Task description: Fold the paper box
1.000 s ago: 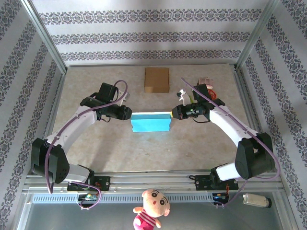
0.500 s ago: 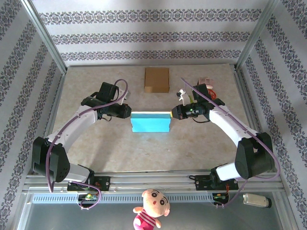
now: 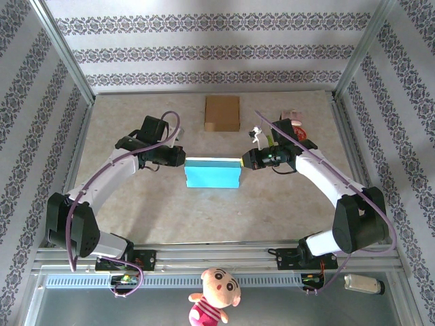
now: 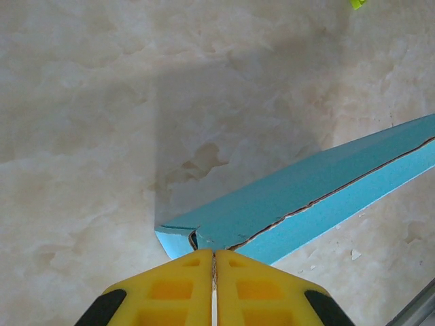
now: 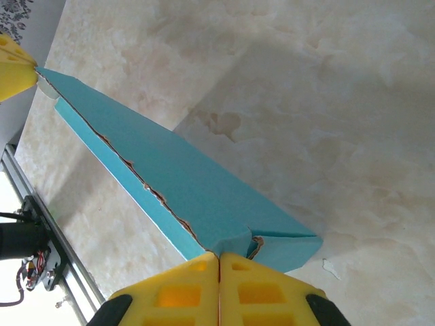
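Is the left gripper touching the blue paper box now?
Touching. The left wrist view shows the left gripper shut on a corner of the blue paper box.

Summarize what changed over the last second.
The left gripper edged left and closed on the left end of the box. The right gripper stayed shut on its right end; the box and the brown carton did not move.
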